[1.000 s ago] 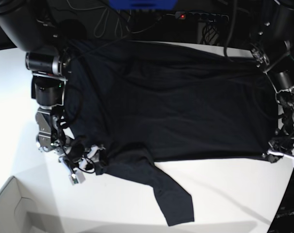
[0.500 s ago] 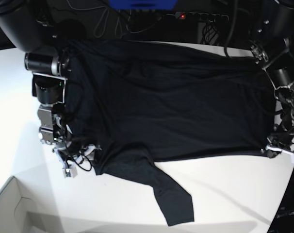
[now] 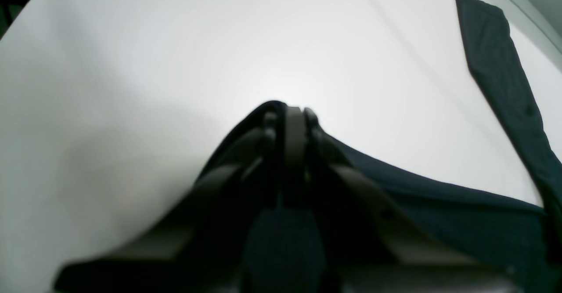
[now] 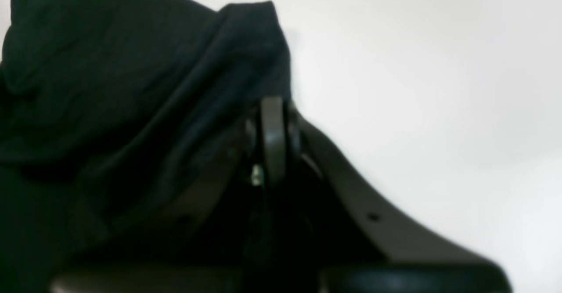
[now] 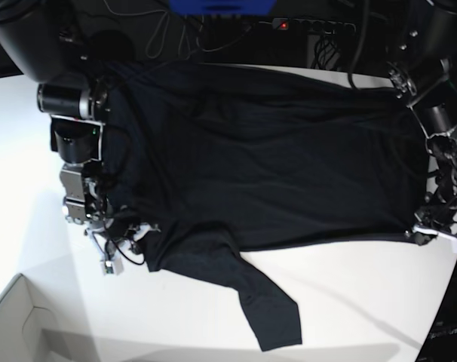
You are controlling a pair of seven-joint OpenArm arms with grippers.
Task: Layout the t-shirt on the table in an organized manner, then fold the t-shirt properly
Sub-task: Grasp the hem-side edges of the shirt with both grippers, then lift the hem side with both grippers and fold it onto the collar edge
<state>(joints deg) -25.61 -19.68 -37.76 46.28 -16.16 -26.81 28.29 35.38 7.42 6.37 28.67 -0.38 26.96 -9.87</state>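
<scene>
The left gripper has its jaws pressed together on a corner of the shirt; dark cloth wraps round the fingertips and runs away to the right as a taut hem, with white table beyond. A sleeve lies apart as a dark strip at the far right of that view. The right gripper is likewise clamped on the shirt, whose bunched folds fill the left of its wrist view and rise to a peak just above the tips, bare table to the right.

In the base view the left gripper sits at the shirt's lower right corner and the right gripper at its lower left corner. The shirt is spread wide across the table between them, wrinkled, its lower edge drawn nearly straight. One sleeve trails down toward the near edge. A box corner shows at lower left
</scene>
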